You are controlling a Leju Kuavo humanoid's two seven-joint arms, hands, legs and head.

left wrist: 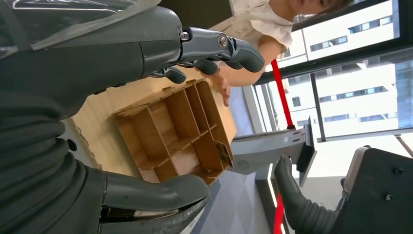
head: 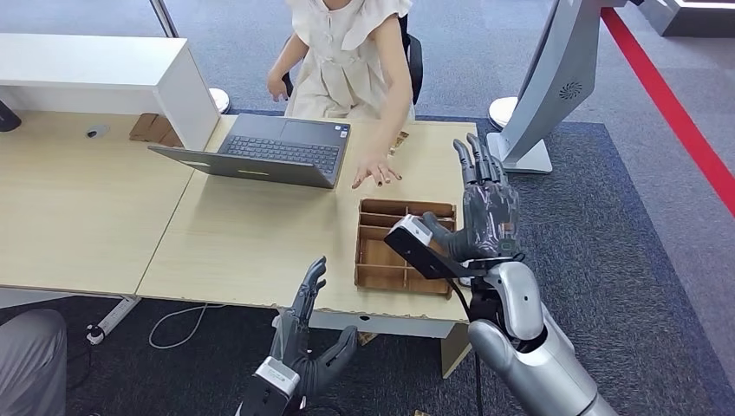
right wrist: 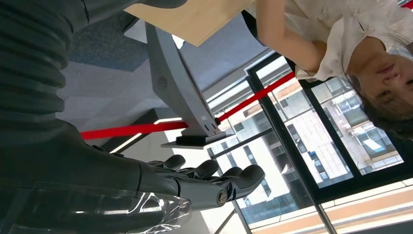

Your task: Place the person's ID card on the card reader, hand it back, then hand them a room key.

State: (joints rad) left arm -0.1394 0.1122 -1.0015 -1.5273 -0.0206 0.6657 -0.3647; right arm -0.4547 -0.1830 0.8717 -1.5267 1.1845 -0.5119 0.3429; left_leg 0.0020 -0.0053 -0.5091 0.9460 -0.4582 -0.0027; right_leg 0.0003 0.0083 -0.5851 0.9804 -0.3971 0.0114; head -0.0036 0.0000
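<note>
My right hand (head: pixel 487 204) is raised upright over the desk's right end, beside the wooden divided tray (head: pixel 381 269); it is open and holds nothing, as the straight fingers of the right hand (right wrist: pixel 146 185) confirm. My left hand (head: pixel 305 334) is raised just in front of the desk's front edge, fingers spread and empty. Past the left hand (left wrist: pixel 73 73) lies the tray (left wrist: pixel 175 131), with a small dark card (left wrist: pixel 224 153) in one corner compartment. Across the desk sits a person, whose hand (head: pixel 376 172) reaches over the desktop just behind the tray. I cannot make out an ID card or a card reader.
An open grey laptop (head: pixel 269 152) stands left of the person's hand. A white box (head: pixel 104 65) sits at the desk's back left. A grey kiosk stand (head: pixel 555 87) rises right of the desk. A cable lies on the floor.
</note>
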